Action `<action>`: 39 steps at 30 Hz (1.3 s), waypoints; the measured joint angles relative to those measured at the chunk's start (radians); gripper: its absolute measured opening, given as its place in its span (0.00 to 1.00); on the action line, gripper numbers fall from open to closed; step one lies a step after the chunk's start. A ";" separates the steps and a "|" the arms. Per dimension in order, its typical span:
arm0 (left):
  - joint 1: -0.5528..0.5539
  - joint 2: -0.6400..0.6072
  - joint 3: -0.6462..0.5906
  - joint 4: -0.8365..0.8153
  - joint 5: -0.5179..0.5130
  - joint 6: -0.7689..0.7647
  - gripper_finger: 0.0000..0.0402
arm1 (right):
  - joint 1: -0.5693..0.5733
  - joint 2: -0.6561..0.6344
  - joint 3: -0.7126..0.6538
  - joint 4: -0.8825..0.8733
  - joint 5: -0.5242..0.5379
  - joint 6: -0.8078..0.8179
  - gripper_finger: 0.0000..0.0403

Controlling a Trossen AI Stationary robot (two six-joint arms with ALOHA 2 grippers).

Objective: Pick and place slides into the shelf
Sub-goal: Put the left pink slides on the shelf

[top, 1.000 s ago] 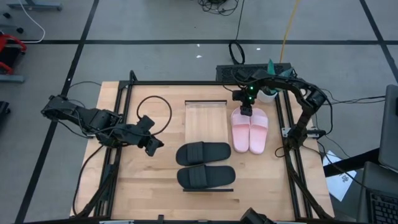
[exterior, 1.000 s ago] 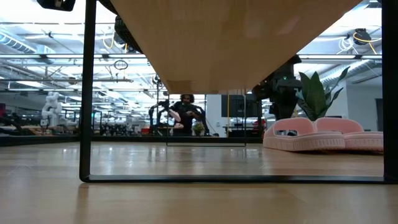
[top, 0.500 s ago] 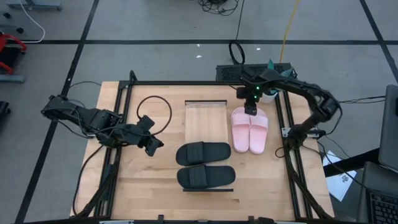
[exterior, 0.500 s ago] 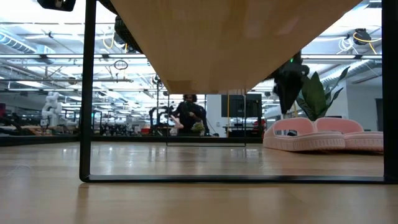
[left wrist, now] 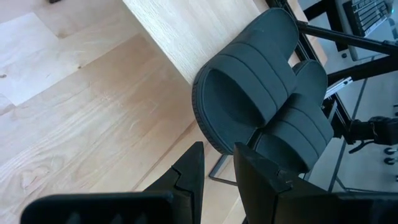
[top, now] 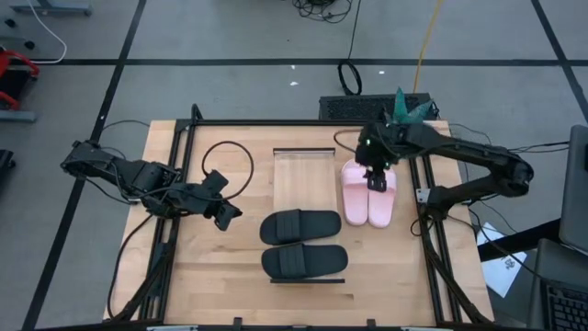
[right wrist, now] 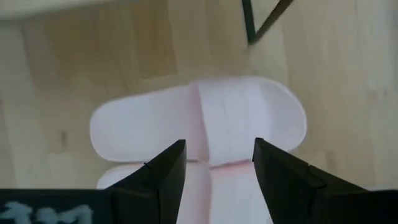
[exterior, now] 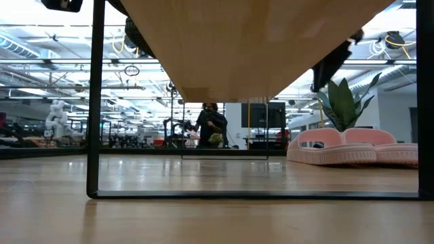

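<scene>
With my right fingers (right wrist: 214,171) partly open above the pale pink rubber slides (top: 369,193) near the counter's right edge, the nearer slide's strap lies straight ahead, its long axis crosswise to my gap. The light wood plank shelf (top: 304,175) lies just beside them.
</scene>
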 joint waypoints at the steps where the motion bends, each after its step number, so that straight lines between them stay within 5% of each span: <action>1: 0.000 0.000 0.000 0.001 0.000 0.000 0.21 | 0.018 -0.011 -0.019 0.001 0.017 0.021 0.44; 8: 0.000 0.000 0.000 0.001 0.000 0.000 0.21 | 0.104 -0.060 -0.145 0.008 0.031 0.224 0.44; 20: 0.000 0.000 0.000 0.001 0.000 0.017 0.21 | 0.230 -0.186 -0.219 0.190 0.049 0.900 0.44; 39: 0.039 0.000 0.000 -0.006 -0.027 0.135 0.21 | 0.535 -0.295 -0.263 0.110 0.564 1.970 0.44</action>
